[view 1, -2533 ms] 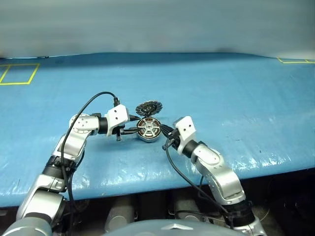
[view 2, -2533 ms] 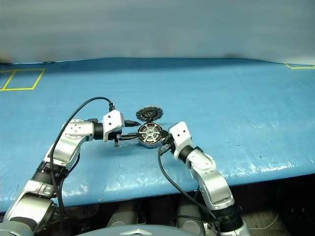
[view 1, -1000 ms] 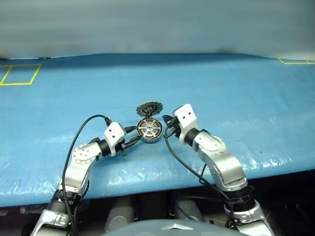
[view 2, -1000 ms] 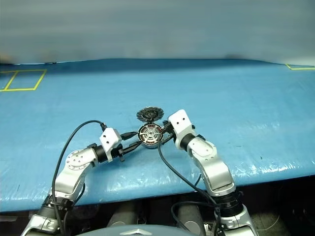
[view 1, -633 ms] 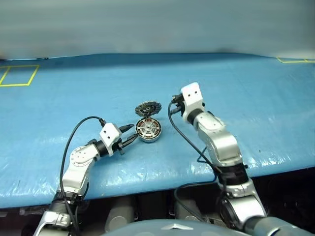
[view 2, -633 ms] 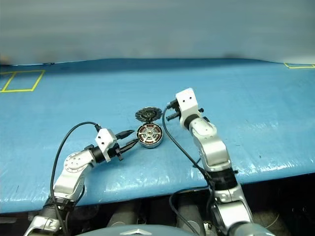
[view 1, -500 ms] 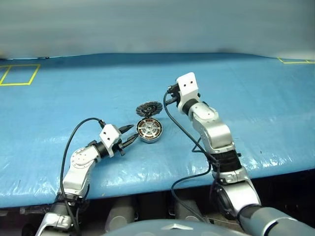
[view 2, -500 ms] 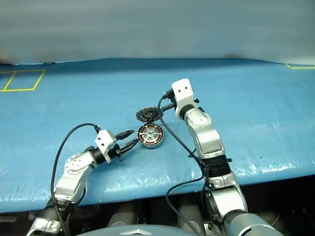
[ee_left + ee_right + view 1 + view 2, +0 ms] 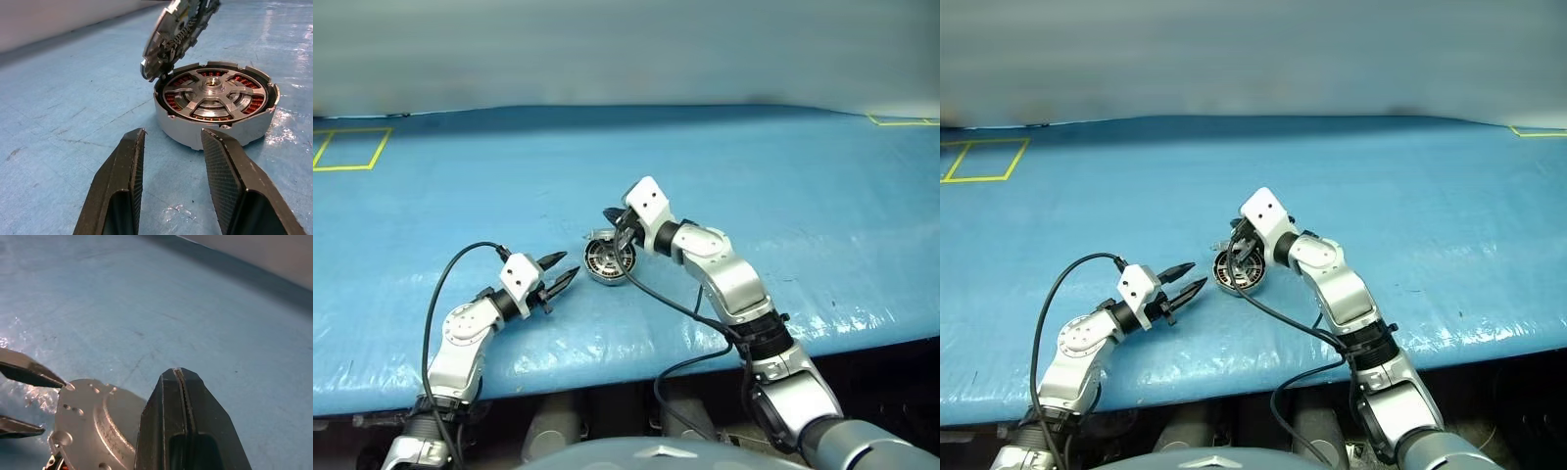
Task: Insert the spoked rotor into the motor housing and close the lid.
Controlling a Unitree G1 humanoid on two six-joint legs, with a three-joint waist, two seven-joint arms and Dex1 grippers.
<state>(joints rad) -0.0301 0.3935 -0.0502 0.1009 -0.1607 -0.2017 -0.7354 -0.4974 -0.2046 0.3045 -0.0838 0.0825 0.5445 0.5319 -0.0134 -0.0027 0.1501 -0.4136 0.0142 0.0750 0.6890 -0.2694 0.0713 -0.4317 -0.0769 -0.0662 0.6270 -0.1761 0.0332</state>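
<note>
Since half a sec ago, right gripper (image 9: 610, 217) swung down from above the lid to its back face; lid, earlier propped open, now tips over the motor housing (image 9: 607, 262). Left gripper (image 9: 566, 271) drew back, now just clear of housing.

Head views: housing sits mid-counter (image 9: 783, 186) on blue sheet; right arm crosses over it.

L wrist view: left fingers (image 9: 122, 181) apart, empty, aimed at housing wall. Spoked rotor (image 9: 213, 91) seated inside housing among copper windings. Lid (image 9: 171, 36) stands tilted at far edge, ribbed face down.

R wrist view: right fingers (image 9: 183, 426) pressed together, empty, beside lid's plain grey outer face.
</note>
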